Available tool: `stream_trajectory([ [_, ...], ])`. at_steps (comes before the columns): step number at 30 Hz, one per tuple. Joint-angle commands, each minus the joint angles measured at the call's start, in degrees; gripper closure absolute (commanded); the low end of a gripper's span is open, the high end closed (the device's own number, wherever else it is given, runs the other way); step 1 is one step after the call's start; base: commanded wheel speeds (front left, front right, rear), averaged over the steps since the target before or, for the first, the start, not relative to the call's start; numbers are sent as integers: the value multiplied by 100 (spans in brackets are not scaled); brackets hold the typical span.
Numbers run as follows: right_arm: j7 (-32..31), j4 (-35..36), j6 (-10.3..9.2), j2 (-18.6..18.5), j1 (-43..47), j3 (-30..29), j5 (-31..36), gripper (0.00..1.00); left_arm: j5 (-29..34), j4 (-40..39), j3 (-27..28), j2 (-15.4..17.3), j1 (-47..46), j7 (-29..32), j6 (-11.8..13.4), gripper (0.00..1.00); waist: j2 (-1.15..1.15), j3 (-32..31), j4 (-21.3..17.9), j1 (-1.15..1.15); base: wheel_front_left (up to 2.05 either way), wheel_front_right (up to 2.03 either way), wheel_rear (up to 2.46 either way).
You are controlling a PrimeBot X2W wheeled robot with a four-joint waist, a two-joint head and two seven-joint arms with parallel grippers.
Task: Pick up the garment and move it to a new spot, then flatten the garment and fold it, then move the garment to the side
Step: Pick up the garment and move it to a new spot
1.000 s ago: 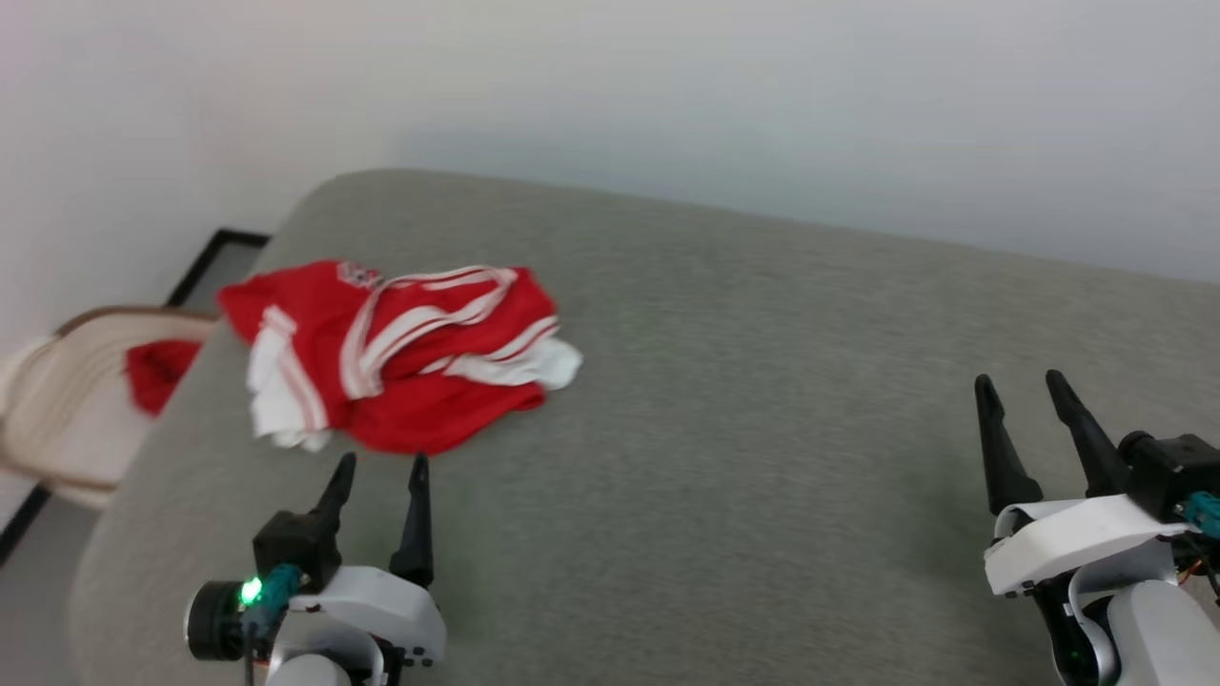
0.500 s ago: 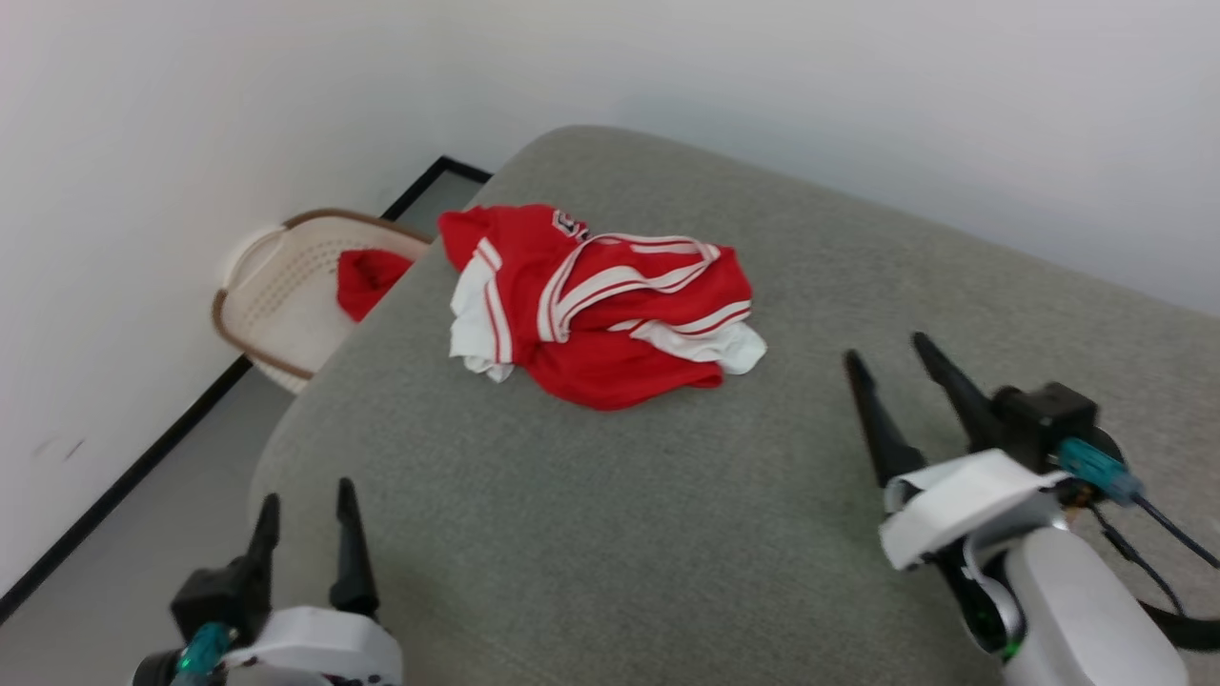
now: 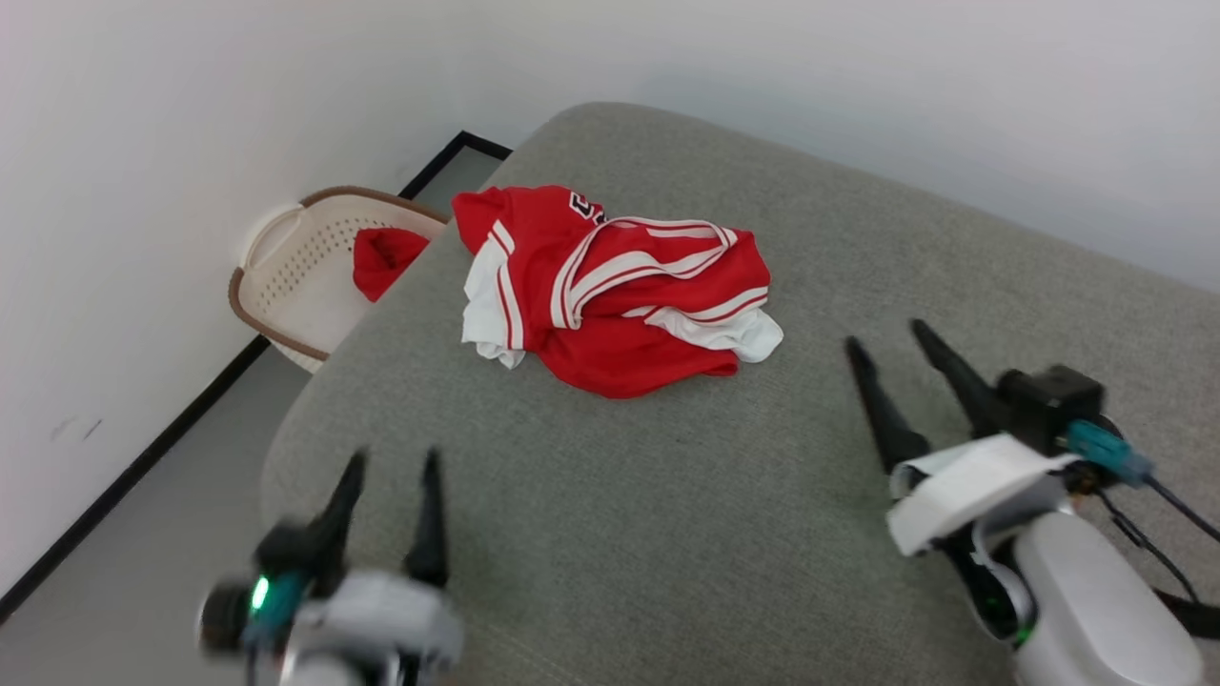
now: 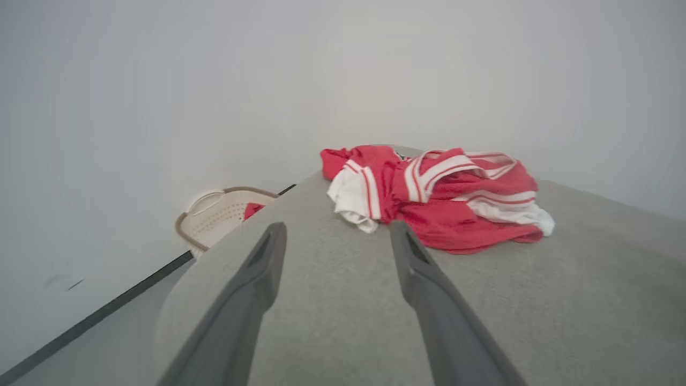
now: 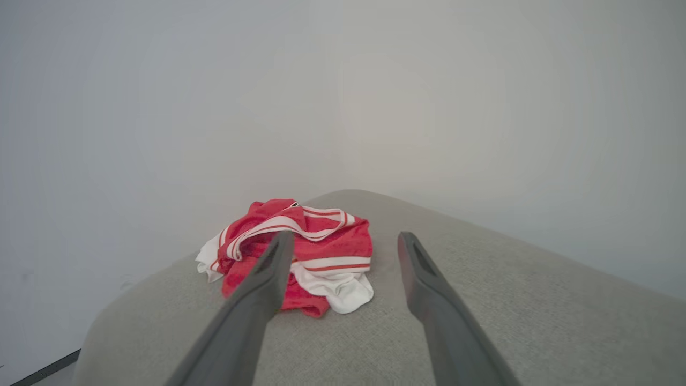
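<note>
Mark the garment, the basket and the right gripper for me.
garment (image 3: 610, 329): head view, red cloth near its middle.
basket (image 3: 300, 272): head view, perforated inner wall.
right gripper (image 3: 885, 334): head view, midway between its open fingertips.

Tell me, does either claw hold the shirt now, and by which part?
Nothing is held. The left claw and the right claw are both open and apart from the shirt, which lies crumpled on the cushion.

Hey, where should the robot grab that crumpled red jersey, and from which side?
Probably the raised striped fold atop the garment, pinched from above, approaching from the near side: it stands proud, while the lower edges hug the cushion.
</note>
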State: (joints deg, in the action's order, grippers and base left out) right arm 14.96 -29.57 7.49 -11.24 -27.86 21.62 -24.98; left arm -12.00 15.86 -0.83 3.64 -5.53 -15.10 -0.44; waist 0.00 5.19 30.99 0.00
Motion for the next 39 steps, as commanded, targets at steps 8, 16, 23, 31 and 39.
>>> stream_trajectory([
  [8, 19, 690, 0, -222, 341, -548, 220, 0, 226, 1279, -722, 391, -2663, 488, -608, 0, 0, 746, -815, 0, 0, 0, 0],
  [16, -92, 1287, 0, -348, 92, -674, 300, 0, -648, 2914, -1138, 900, -4781, 1155, -694, 0, 0, 1680, -1903, 0, 0, 0, 0],
  [23, -48, 1484, 0, -339, 13, -662, 242, 0, -1658, 3828, -2308, 1626, -5552, 2864, -694, 0, 0, 1919, -2455, 0, 0, 0, 0],
  [31, -115, 1797, 0, -318, -41, -591, 265, 0, -2684, 4028, -3205, 2265, -5770, 4595, -695, 0, 0, 2093, -2697, 0, 0, 0, 0],
  [39, -217, 2026, 0, -316, -111, -509, 329, 0, -3395, 4238, -3578, 2276, -5440, 5115, -695, 0, 0, 2253, -2813, 0, 0, 0, 0],
])
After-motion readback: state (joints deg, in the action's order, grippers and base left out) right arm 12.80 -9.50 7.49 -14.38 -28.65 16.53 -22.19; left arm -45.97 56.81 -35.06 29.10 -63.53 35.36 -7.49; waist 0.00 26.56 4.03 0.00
